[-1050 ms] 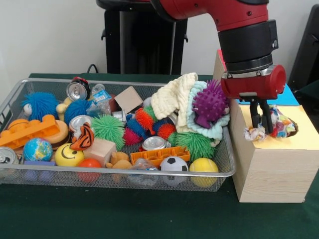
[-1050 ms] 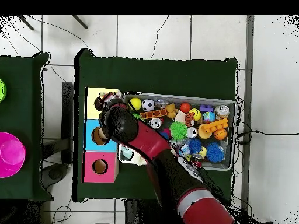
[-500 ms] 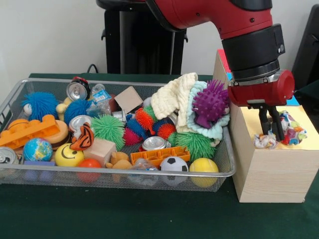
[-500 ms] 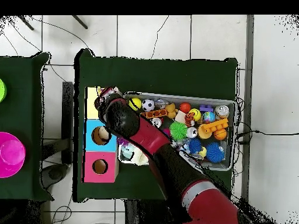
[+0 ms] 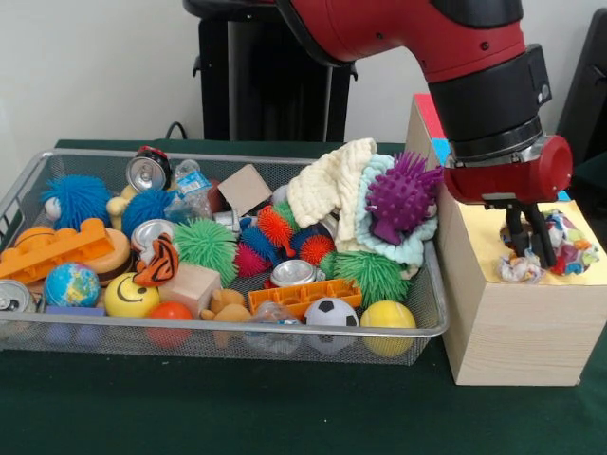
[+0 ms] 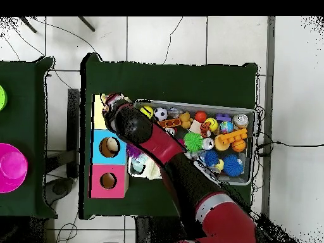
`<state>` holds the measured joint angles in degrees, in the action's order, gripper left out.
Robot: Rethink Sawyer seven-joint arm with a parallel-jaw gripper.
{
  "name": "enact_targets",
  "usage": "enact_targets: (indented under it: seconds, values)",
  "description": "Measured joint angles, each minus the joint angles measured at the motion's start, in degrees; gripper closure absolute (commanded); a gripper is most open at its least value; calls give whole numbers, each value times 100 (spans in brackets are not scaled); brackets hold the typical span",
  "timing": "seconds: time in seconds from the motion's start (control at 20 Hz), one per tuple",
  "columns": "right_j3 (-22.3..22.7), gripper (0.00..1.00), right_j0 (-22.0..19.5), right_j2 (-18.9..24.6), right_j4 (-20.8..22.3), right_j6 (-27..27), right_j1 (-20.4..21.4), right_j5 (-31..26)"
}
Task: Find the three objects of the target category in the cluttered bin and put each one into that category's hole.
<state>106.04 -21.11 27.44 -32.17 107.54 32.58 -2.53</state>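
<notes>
My gripper (image 5: 529, 248) is shut on a multicoloured knotted rope toy (image 5: 572, 250), which hangs just over the yellow top of the wooden box (image 5: 503, 313). In the overhead view the gripper (image 6: 114, 105) and the toy (image 6: 112, 99) cover the box's yellow section (image 6: 99, 119), hiding any hole there. The blue section's hole (image 6: 109, 147) and the pink section's hole (image 6: 108, 180) are uncovered. The wire bin (image 5: 237, 328) left of the box is packed with toys.
The bin holds spiky balls, cans, wooden blocks, a soccer ball (image 5: 331, 313), a yellow ball (image 5: 388, 316) and a cream cloth (image 5: 332, 185) with a purple spiky toy (image 5: 398, 197) piled high beside the box. A second table with a pink disc (image 6: 11, 168) stands to the left.
The gripper has carried the rope toy to the right in the front view, further over the box's yellow top, and slightly lower.
</notes>
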Motion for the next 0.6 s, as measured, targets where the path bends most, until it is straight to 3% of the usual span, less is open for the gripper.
enact_targets:
  seconds: [0.4, 0.6]
  values:
    - [-187, 100, 307, -152, -248, 0, -77, -741]
    - [-346, 100, 541, -431, -312, 0, -76, -930]
